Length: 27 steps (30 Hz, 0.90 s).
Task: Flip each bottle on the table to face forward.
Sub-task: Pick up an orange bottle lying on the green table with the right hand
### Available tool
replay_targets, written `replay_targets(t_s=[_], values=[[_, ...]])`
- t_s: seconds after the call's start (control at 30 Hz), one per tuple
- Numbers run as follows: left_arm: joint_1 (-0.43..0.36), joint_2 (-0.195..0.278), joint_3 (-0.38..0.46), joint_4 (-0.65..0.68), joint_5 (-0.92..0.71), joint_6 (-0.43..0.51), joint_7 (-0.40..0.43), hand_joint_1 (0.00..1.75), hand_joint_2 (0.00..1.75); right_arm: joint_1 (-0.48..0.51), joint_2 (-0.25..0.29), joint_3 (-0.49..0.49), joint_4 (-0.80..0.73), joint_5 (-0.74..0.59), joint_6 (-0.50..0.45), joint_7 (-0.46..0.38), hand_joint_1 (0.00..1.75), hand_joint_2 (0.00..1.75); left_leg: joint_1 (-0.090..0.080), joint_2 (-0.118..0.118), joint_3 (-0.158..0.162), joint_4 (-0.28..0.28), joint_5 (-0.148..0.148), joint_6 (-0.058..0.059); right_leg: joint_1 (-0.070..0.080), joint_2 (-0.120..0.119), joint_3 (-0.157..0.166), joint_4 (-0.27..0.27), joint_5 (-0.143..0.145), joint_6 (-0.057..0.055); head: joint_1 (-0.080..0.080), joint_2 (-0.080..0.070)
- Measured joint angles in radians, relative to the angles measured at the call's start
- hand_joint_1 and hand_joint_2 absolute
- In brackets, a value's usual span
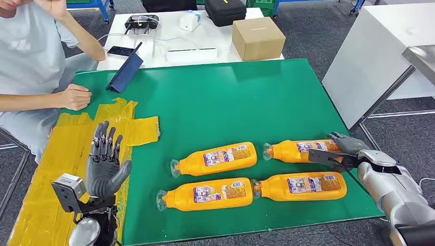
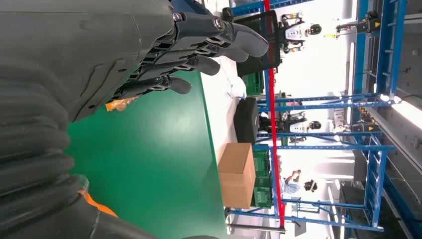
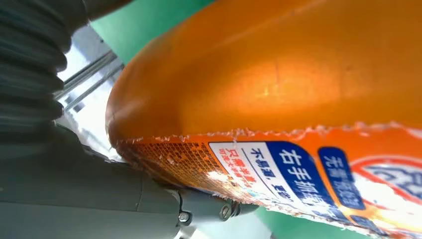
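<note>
We see four orange bottles lying on their sides on the green worktop (image 1: pixel 215 97), two rows of two, clear caps pointing to the left of the head view and labels up. The far right bottle (image 1: pixel 300 150) has its base end at our right hand (image 1: pixel 342 149), whose dark fingers (image 1: pixel 324 156) reach across the bottle's end while the thumb sits toward its near side. In the right wrist view the same bottle (image 3: pixel 278 79) presses against the hand (image 3: pixel 89 199); the hand looks open, though the fingertips are hidden behind the bottle. The near right bottle (image 1: pixel 300 186) lies just beside that hand's wrist, apart from it. The far left bottle (image 1: pixel 215 159) and near left bottle (image 1: pixel 205 193) lie toward the middle of the worktop.

Our left hand (image 1: pixel 105 164) stands upright over the yellow taped sheet (image 1: pixel 66 154) at the worktop's left edge, well apart from the bottles, fingers straight and spread, holding nothing. The left wrist view shows those fingers (image 2: pixel 219 35) extended above the green surface.

The bottles are smooth, glossy plastic with printed labels whose text is too small to read in the head view. The yellow sheet is wrinkled. A cardboard box (image 1: pixel 258 37) sits on a white table beyond, and a person's hand (image 1: pixel 76 96) rests on the worktop's far left corner.
</note>
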Motion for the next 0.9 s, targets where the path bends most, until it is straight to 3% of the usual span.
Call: replay_targets(t_s=[0.2,0.47,0.9], values=[[0.015,-0.001,0.0,-0.007,-0.001,0.014,0.009,0.0,1.75,0.003,0.031,0.02,0.001,0.061,-0.16,0.074,0.0,1.75,0.0,0.002,0.001,0.0,0.0,0.0,0.0,0.0,0.0,0.0,0.002,-0.002,0.0,0.0],[0.039,-0.004,0.009,-0.025,-0.013,0.015,0.025,0.0,1.75,0.01,0.072,0.056,-0.031,0.16,-0.245,0.089,0.0,1.75,0.0,0.002,0.0,0.0,0.002,0.0,0.0,0.0,-0.001,0.0,0.003,-0.001,0.0,0.0],[0.049,-0.006,0.017,-0.029,-0.018,0.013,0.029,0.0,1.75,0.023,0.091,0.072,-0.081,0.138,-0.211,-0.03,0.0,1.75,0.0,0.001,-0.002,0.0,0.002,0.001,0.0,0.0,-0.003,0.0,0.003,-0.001,0.0,0.0]])
